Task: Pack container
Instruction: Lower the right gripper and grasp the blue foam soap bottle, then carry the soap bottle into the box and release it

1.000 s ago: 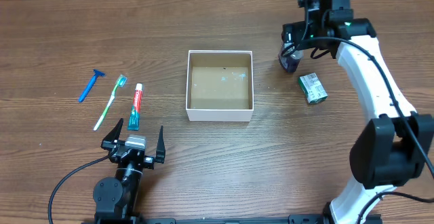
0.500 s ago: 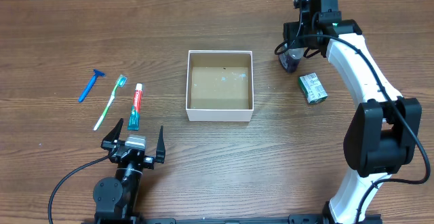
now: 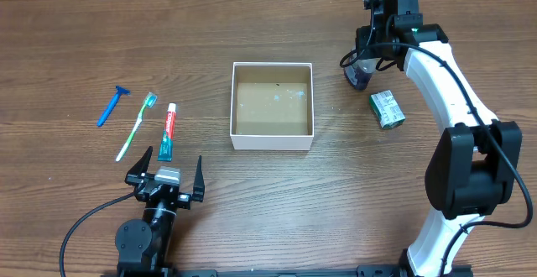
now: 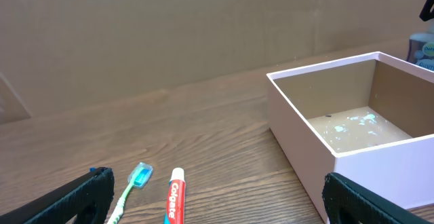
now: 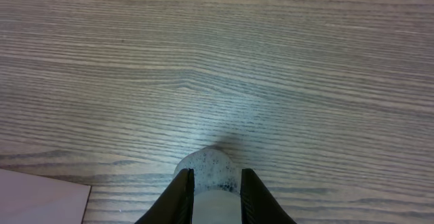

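**Right gripper set on the bottle**

Over the last second the right arm has shifted slightly and is still moving. I read the right gripper (image 5: 212,181) as clamped on the small bottle (image 3: 358,78), which stands just right of the container (image 3: 272,141). In my judgement the bottle is ready to lift. The container sits mid-table and holds nothing. The left gripper (image 3: 166,181) rests with its fingers apart, near the Colgate tube (image 3: 168,132).

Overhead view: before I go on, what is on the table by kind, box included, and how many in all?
razor: 1
toothbrush: 1
toothpaste tube: 1
bottle: 1
green-and-white carton: 1
container: 1
Total: 6
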Robot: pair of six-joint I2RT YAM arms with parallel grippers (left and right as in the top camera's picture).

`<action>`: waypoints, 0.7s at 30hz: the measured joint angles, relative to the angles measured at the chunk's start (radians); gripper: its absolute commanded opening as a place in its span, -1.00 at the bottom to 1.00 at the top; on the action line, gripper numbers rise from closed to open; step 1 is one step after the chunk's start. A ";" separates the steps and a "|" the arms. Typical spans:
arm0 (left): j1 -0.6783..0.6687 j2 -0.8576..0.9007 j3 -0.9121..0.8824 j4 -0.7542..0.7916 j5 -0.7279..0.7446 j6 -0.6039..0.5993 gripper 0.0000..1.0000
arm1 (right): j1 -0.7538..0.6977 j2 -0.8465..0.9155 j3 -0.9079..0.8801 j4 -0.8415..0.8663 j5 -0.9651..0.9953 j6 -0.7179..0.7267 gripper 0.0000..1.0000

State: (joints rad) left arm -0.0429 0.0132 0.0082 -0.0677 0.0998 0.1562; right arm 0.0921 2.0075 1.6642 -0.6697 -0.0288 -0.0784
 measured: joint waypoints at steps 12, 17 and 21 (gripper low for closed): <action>0.000 0.000 0.000 0.000 0.000 0.000 1.00 | 0.004 -0.224 0.224 -0.276 -0.031 0.125 -0.80; 0.000 0.000 0.000 0.000 0.000 0.000 1.00 | 0.070 -0.378 0.278 -0.283 -0.095 0.245 -0.77; 0.000 0.000 0.000 0.000 0.000 0.000 1.00 | 0.174 -0.391 0.281 -0.294 -0.122 0.356 -0.69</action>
State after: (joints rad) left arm -0.0429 0.0132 0.0082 -0.0677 0.0998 0.1562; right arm 0.2657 1.6161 1.9450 -0.9642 -0.1505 0.2771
